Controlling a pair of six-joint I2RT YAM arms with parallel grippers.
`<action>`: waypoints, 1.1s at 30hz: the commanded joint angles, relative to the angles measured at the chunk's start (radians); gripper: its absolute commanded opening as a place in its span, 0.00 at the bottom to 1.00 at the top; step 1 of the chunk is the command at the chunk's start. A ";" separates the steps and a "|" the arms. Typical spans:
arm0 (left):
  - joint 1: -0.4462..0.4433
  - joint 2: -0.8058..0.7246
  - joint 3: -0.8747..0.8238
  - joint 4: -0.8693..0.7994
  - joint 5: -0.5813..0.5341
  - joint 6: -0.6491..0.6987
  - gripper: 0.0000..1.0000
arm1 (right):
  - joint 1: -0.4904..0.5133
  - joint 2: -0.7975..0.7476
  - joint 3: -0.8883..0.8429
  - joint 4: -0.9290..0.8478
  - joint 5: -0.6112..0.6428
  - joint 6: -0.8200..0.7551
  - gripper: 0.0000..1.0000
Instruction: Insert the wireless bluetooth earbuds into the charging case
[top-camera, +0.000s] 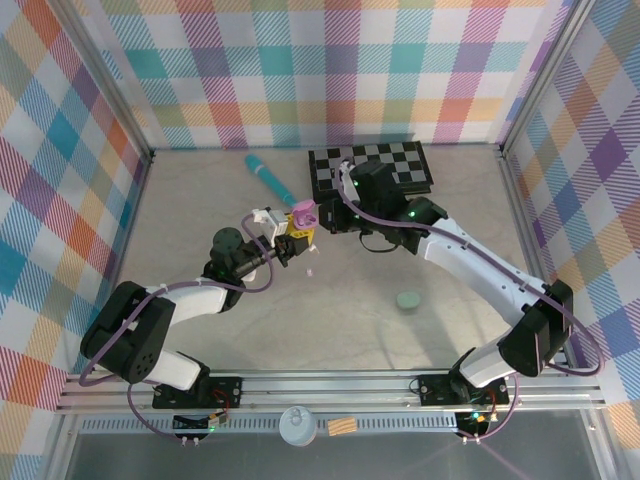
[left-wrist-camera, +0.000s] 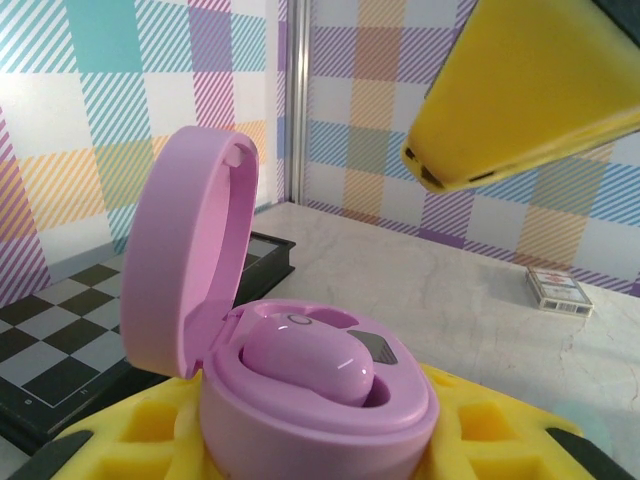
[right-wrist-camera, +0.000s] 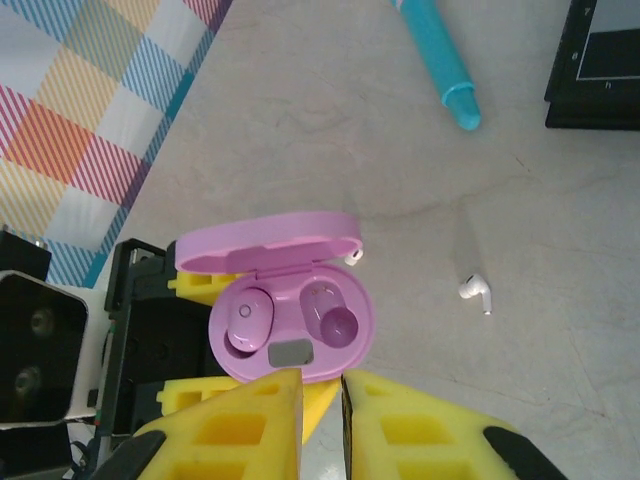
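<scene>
Pink case: held off the table, lid up on its far side, both wells facing the right wrist camera.
Left gripper: its yellow fingers are clamped on the case's base from either side. It should hold level so the wells stay upward.
Seated bud: a pink bud lies flush in the left well.
Empty well: the right well is bare, so by this judgement one bud is in and one is left to go.
Right gripper: hangs just near of the case, its fingers parted by only a narrow slit with nothing seen between them.
Loose bud: a white one lies on the table to the right of the case, well apart from it. Whether it matches this case cannot be told.
Doing it well: pinch the bud by its body, carry it over the bare well, turn it to match the hollow, then lower it straight.
Risk: a tilted bud may perch on the rim, and a hard push could twist the case in its clamp.
</scene>
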 joint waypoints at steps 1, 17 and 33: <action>-0.004 -0.002 0.011 0.059 -0.009 0.006 0.26 | 0.006 0.020 0.023 -0.026 0.033 -0.025 0.19; 0.193 -0.087 -0.058 0.051 -0.036 -0.059 0.25 | -0.013 -0.121 -0.345 0.151 -0.072 0.034 0.44; 0.336 -0.202 -0.029 -0.070 -0.049 -0.044 0.25 | 0.235 0.215 -0.336 0.141 -0.390 -0.101 0.44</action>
